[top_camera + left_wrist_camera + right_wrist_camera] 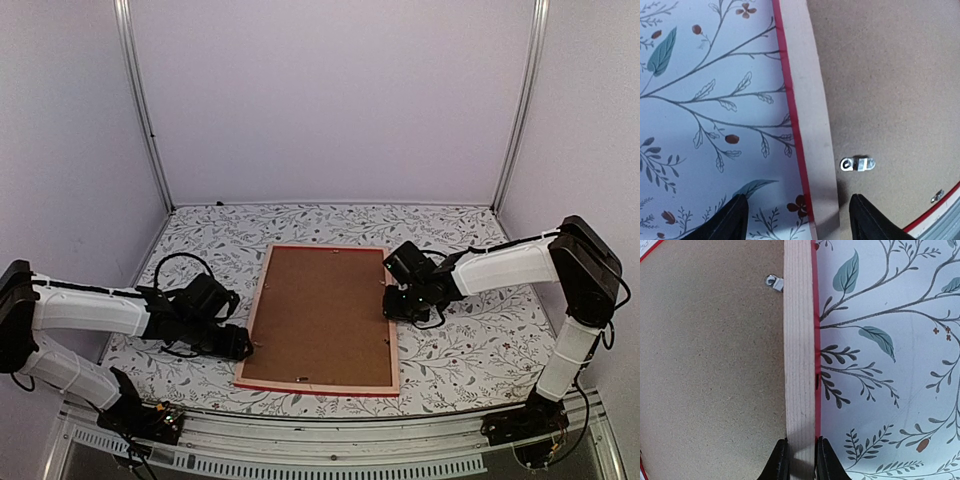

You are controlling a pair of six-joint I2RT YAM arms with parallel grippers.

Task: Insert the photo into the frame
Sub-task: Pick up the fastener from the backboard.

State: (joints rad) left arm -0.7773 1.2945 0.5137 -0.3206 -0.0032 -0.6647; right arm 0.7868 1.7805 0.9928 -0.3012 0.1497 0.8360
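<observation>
The frame [320,386] lay back-up on the table [480,340]. Right jaws gripped its right rail; left jaws stood open astride its left rail.

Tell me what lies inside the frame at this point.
The frame lies back side up. A brown backing board fills its opening, a small metal tab at its edge. Anything under the board, the photo included, is covered and cannot be seen.
</observation>
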